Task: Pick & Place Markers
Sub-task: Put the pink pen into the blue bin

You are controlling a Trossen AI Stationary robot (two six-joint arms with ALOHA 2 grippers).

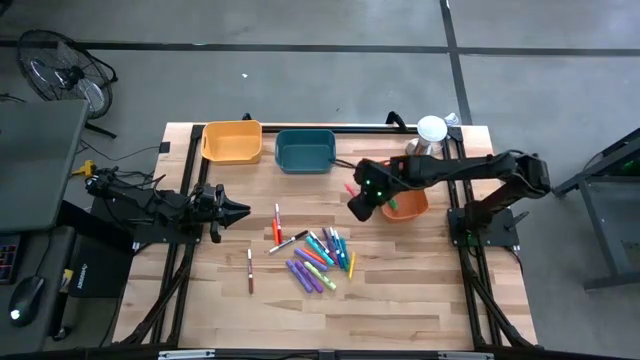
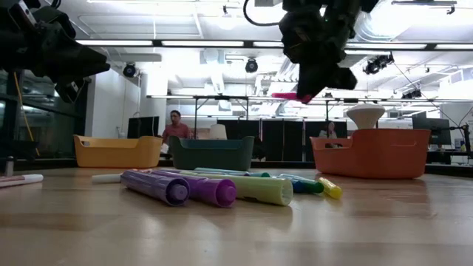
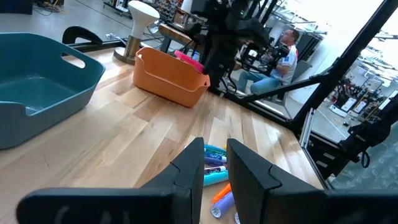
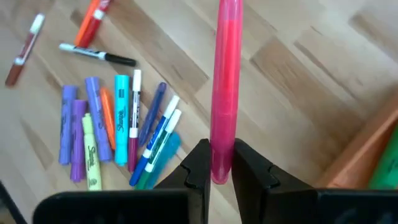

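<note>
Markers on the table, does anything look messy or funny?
Nothing looks broken. The loose markers lie jumbled on the table, not spilled from a bin. The right gripper holds a pink marker near the orange bin.

We note a light wooden table [image 1: 400,300] as our reference. Along its far edge sit three bins: a yellow bin [image 1: 232,141] nearest the left corner, a teal bin [image 1: 305,150] just beside it, and an orange bin [image 1: 408,205] farther right and nearer the table's middle. A white stool [image 1: 431,130] stands at the far right corner. A floor fan [image 1: 62,70] sits off the table's far left corner. A person in a red top [image 2: 175,127] sits well behind the table.
</note>
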